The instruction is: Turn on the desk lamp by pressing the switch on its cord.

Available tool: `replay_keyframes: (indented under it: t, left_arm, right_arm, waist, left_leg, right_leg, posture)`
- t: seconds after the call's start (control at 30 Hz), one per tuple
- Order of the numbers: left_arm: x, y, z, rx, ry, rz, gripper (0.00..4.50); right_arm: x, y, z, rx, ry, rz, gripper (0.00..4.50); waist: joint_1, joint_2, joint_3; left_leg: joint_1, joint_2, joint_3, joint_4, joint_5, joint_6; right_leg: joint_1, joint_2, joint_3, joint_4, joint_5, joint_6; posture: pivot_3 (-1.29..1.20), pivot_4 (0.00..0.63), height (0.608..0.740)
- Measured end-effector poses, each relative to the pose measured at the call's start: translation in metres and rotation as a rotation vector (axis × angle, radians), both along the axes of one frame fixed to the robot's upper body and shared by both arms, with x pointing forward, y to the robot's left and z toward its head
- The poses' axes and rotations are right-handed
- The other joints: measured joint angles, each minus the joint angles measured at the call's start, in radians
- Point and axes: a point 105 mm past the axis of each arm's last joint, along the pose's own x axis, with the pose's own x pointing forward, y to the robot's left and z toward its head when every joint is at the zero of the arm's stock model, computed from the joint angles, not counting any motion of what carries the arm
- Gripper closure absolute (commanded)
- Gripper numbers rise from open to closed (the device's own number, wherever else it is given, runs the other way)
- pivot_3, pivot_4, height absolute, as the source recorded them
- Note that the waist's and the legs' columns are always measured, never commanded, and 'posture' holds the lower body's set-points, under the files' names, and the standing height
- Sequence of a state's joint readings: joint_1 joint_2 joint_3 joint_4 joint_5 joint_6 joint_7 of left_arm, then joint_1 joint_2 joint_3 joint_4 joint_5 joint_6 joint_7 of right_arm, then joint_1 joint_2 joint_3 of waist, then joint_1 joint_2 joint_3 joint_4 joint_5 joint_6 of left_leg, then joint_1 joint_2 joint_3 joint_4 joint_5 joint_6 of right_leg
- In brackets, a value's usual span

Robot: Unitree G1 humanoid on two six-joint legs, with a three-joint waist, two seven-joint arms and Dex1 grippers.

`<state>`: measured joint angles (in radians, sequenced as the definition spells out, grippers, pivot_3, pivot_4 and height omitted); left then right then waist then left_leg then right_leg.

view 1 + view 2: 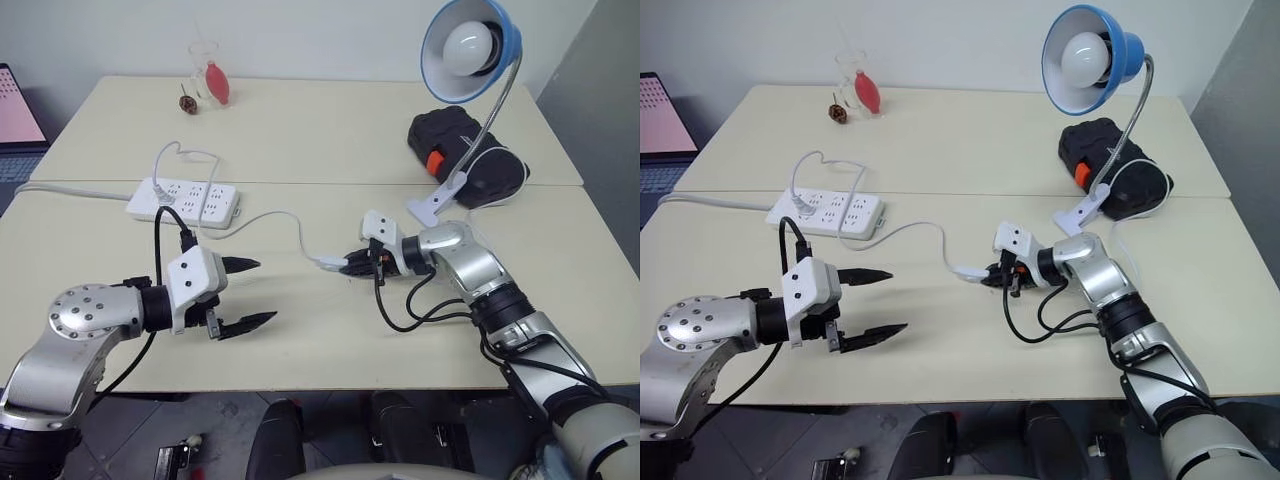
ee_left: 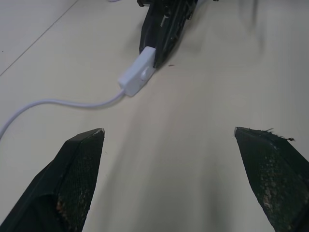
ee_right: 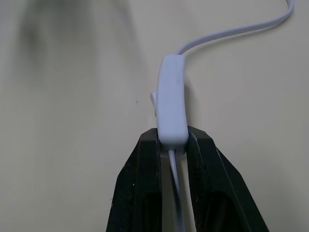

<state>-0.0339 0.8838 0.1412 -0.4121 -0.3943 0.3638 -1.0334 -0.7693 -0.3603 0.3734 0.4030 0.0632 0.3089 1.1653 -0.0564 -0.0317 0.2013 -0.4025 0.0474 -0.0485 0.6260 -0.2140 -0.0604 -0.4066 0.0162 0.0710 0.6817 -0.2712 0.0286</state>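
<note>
The switch (image 3: 172, 99) lay on the near table (image 1: 300, 350), roughly mid-way across it, with its cord (image 1: 265, 217) running off toward the power strip (image 1: 183, 200) on one side and back toward the lamp (image 1: 468, 50) on the other. Your right gripper (image 3: 172, 140) had its jaws shut on the tail end of the switch, the two black fingers pinching its narrow sides where the cable exits; most of the body stuck out free ahead of the tips. The rocker showed as a small nub on one side face in the right wrist view, and it was not under either pad. The bulb looked unlit, so I judged the press not yet made.

Your left gripper (image 1: 245, 295) hovered over the table with its jaws wide apart, holding nothing, aimed at the switch but well short of it.

To do this step well, you needed to keep the right pinch firm so the switch could not slide or twist. You also needed one left fingertip brought squarely onto the rocker, not onto the smooth casing. A push against the right fingers' hold would have served better than a push along the cord. Off-centre contact risked rolling the switch out of the grip.

Clip base (image 1: 437, 205) sat on the table edge beside a black pouch (image 1: 462, 150).
</note>
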Motion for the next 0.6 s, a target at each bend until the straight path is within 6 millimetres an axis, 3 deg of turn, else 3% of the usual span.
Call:
replay_keyframes:
  t: [0.2,0.37,0.6]
  left_arm:
    - [0.004,-0.011,0.006,-0.019,-0.004,-0.043,0.00]
    - [0.006,-0.033,0.008,-0.014,0.018,-0.146,0.00]
    - [0.015,-0.053,-0.001,0.013,0.044,-0.217,0.00]
  right_arm:
    - [-0.019,-0.003,0.025,0.010,-0.042,0.085,4.14]
    - [-0.043,0.001,0.030,0.014,-0.016,0.131,4.14]
    - [-0.053,0.007,0.038,0.016,-0.030,0.131,4.14]
  waist:
    - [0.000,0.000,0.000]
    - [0.002,0.000,0.000]
    - [-0.001,0.000,0.000]
  left_leg:
    - [0.000,0.000,-0.001,0.000,0.000,0.000]
    - [0.000,0.000,-0.001,0.001,0.000,0.000]
    - [0.000,0.000,-0.001,0.001,0.000,0.000]
  right_leg:
    - [0.000,0.000,0.000,0.000,0.000,0.000]
    - [0.000,0.000,0.000,0.000,0.000,0.001]
    - [0.001,0.001,0.000,0.000,0.001,0.001]
  posture:
    - [0.00,0.150,0.740]
    - [0.00,0.150,0.740]
    - [0.00,0.150,0.740]
